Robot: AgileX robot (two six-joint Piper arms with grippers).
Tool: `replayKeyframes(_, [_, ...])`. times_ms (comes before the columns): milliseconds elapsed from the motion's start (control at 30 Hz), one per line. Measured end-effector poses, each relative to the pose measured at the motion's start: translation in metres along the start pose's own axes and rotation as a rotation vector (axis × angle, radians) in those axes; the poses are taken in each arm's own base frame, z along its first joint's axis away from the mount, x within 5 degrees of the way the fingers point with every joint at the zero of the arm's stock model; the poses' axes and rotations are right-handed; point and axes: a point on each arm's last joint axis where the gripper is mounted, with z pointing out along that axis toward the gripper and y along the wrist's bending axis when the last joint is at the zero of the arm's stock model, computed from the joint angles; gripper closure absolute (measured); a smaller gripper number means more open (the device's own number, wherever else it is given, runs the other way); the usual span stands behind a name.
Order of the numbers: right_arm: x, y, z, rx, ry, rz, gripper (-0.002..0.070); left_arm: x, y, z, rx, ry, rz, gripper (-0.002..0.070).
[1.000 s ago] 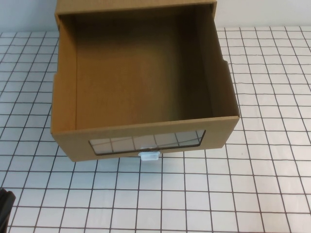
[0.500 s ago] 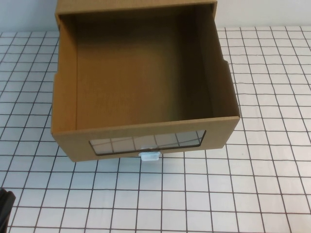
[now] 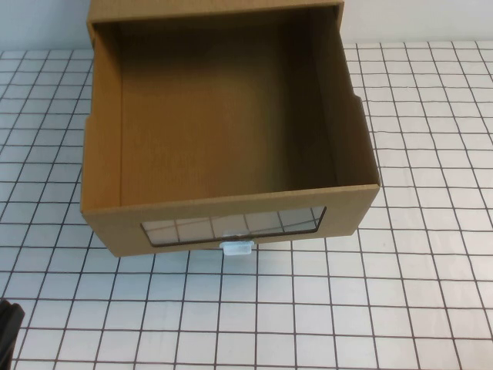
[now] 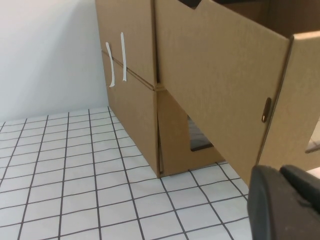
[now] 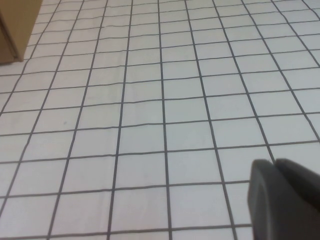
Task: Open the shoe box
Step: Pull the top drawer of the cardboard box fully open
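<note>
**Box reads open, both arms parked clear of it**

Left gripper (image 3: 6,330) sits low at the near-left edge, jaws pressed together and empty. The shoe box (image 3: 108,223) lies ahead and to its right, so this arm is the nearer one. The box sits centre-left on the gridded table (image 3: 431,301). Its slide axis runs away from me and its drawer is out toward me, inside bare. The front panel has a clear window (image 3: 231,223) with a pale pull tab (image 3: 237,247) just under it. Nothing stands between the jaws and the tab. Right gripper (image 5: 276,170) is outside the high view, low over bare grid. Its jaws are closed and empty, and only a box corner shows in its wrist view. I judge the opening done.
</note>
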Motion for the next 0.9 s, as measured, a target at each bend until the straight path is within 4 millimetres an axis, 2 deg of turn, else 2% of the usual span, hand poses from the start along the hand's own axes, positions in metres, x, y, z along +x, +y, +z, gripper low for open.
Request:
replayKeyframes(433, [0.000, 0.000, 0.000, 0.000, 0.000, 0.000, 0.0689, 0.000, 0.000, 0.000, 0.000, 0.000, 0.001, 0.0677])
replayKeyframes(633, [0.000, 0.000, 0.000, 0.000, 0.000, 0.000, 0.0689, 0.005, 0.003, 0.000, -0.041, 0.055, 0.187, 0.0677])
replayKeyframes(900, [0.000, 0.000, 0.000, 0.000, 0.000, 0.000, 0.0689, 0.021, 0.013, -0.004, -0.187, 0.245, 0.059, 0.0677])
